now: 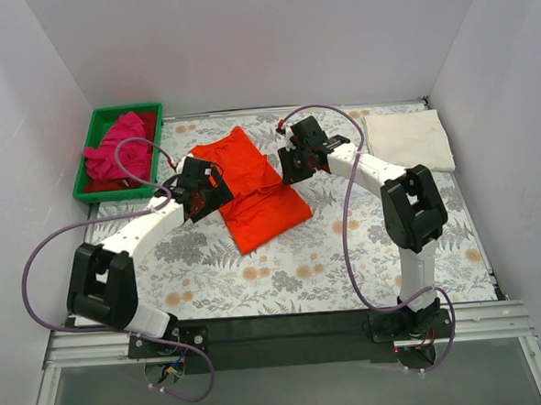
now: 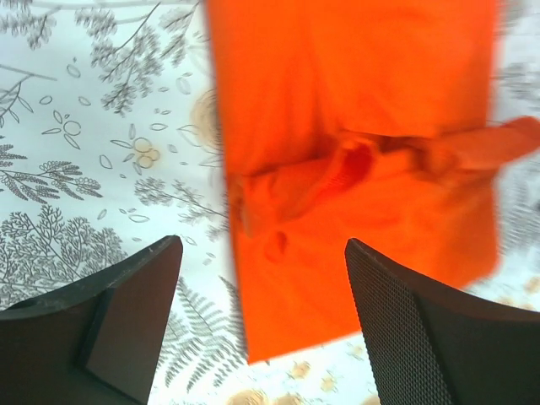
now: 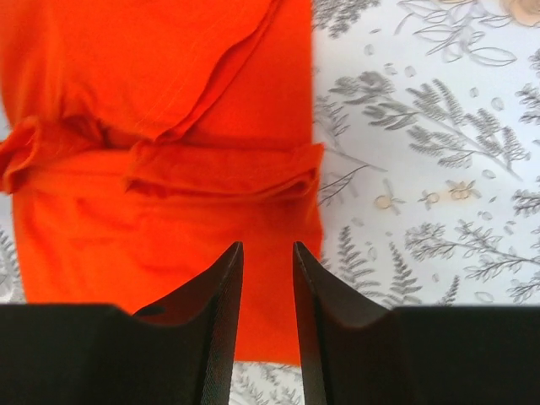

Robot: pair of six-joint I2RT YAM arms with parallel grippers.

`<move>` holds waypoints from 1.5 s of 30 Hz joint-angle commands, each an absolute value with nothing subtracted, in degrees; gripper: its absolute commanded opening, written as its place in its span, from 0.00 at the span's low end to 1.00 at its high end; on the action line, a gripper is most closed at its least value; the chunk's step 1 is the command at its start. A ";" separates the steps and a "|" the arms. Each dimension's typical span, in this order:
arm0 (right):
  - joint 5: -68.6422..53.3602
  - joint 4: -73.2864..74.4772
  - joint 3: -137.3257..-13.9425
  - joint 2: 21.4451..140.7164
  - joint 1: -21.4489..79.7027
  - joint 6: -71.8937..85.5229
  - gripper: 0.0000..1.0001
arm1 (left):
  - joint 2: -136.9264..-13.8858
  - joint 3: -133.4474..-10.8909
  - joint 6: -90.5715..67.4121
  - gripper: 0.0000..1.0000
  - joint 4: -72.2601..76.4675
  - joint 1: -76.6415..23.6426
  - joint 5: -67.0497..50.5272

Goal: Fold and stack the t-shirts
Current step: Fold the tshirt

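On your far left the pink shirt (image 1: 118,149) sits bunched in the tray (image 1: 127,108) at the tabletop's (image 1: 302,274) back corner. Your left end effector (image 2: 261,242) is spread wide above the left edge of the orange shirt (image 1: 256,190), which lies partly folded mid-tabletop. Your right end effector (image 3: 267,246) is over the shirt's right edge, narrowed to a slim gap with nothing in it. Beyond it the cream shirt (image 1: 409,141) lies folded flat at the far right

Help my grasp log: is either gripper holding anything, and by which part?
Nothing: left gripper and right gripper both hover empty, jaws apart, over the orange-red t-shirt.
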State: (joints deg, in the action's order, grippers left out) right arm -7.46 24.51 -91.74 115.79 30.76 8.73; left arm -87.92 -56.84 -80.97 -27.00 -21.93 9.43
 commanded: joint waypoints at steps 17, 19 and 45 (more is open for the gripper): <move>-9.41 18.81 -103.34 125.32 36.56 8.62 0.27 | -72.95 -46.67 -81.83 0.68 -28.04 -25.66 4.48; -8.36 19.34 -108.18 127.25 36.30 8.61 0.27 | -73.12 -46.23 -81.65 0.68 -27.69 -25.66 4.57; -9.49 15.21 -80.79 104.95 32.52 8.17 0.30 | -95.35 -58.79 -80.33 0.13 -22.76 -25.84 9.56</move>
State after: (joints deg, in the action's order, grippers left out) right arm -9.19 18.28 -83.90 108.51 32.99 8.62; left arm -93.84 -55.55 -79.99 -24.05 -25.63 5.43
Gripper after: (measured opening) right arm 0.303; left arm 0.148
